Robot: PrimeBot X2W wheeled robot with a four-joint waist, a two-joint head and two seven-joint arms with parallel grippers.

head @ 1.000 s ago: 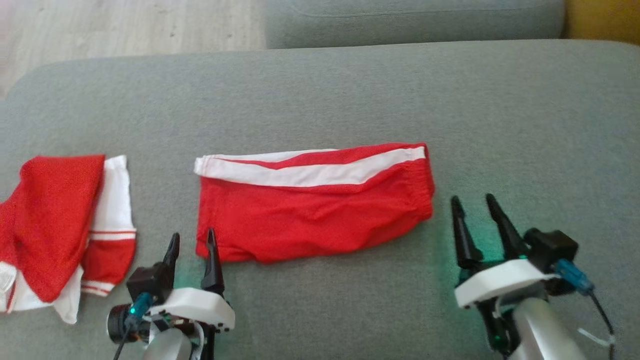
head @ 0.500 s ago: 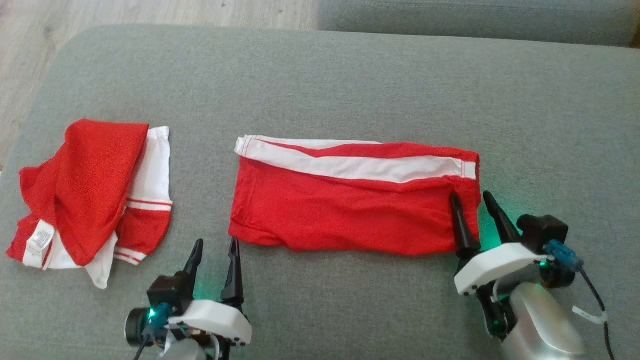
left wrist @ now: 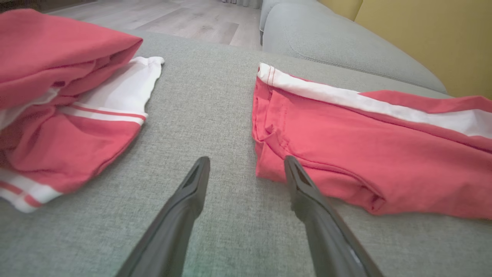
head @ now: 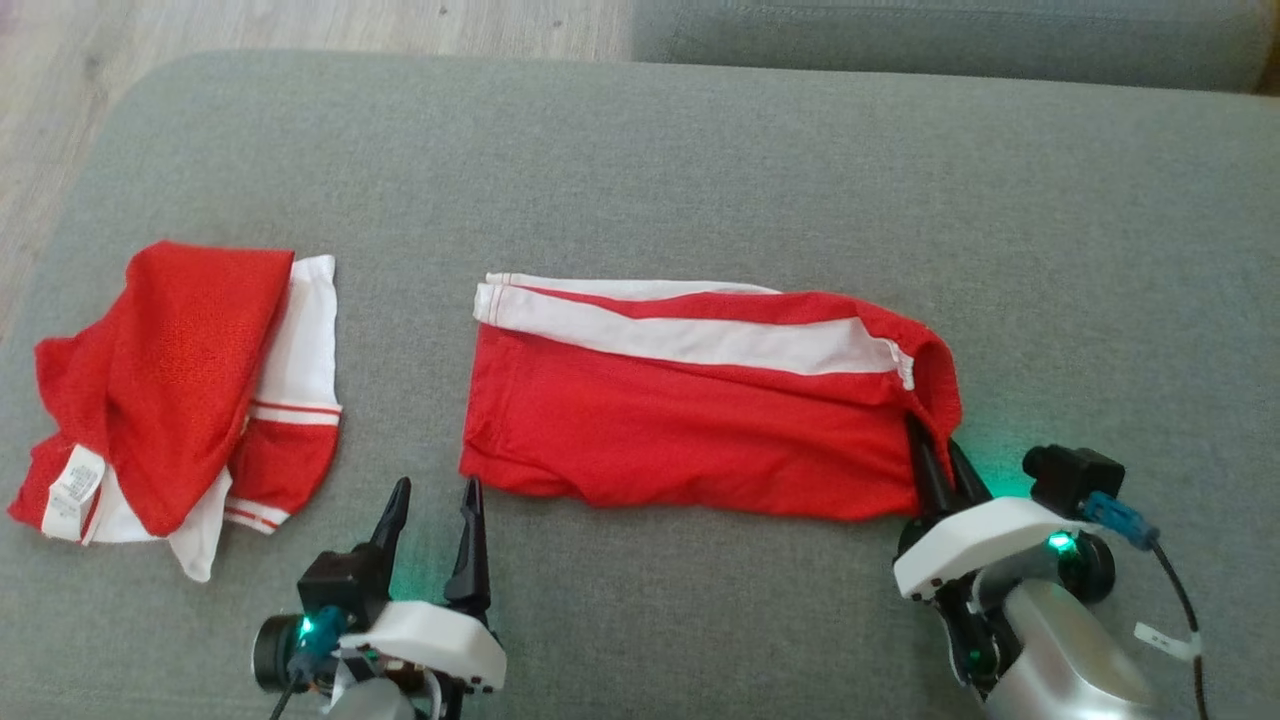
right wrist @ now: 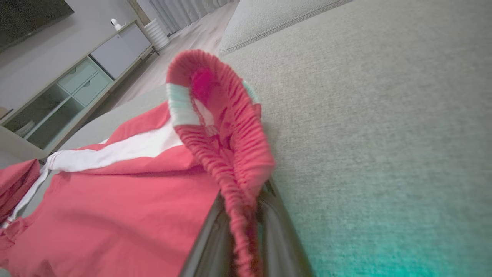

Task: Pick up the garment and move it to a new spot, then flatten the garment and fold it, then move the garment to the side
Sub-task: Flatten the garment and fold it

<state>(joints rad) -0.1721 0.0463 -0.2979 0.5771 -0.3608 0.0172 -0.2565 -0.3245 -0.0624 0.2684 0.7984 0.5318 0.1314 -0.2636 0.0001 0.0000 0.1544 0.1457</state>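
Observation:
The garment point(head: 690, 420), red shorts with a white side stripe, lies folded lengthwise across the grey sofa cushion point(head: 700, 170). My right gripper point(head: 938, 452) is shut on its elastic waistband point(right wrist: 226, 154) at the near right corner, and that waistband end is lifted and curled up. In the right wrist view the gathered red band runs down between the two dark fingers point(right wrist: 209, 246). My left gripper point(head: 433, 495) stands open just off the garment's near left corner point(left wrist: 269, 169), with its right finger point(left wrist: 307, 196) at the hem edge point(left wrist: 265, 142) and nothing between the fingers.
A second red and white garment point(head: 170, 400) lies bunched at the cushion's left end, close to the cushion's edge and the wooden floor point(head: 250, 30). Another grey cushion point(head: 950, 40) lies beyond. Bare cushion stretches behind and to the right of the shorts.
The head camera shifted between the oldest frame and now. My right gripper moved onto the waistband corner and closed on it, lifting and curling that end. The left gripper stayed open near the left corner.

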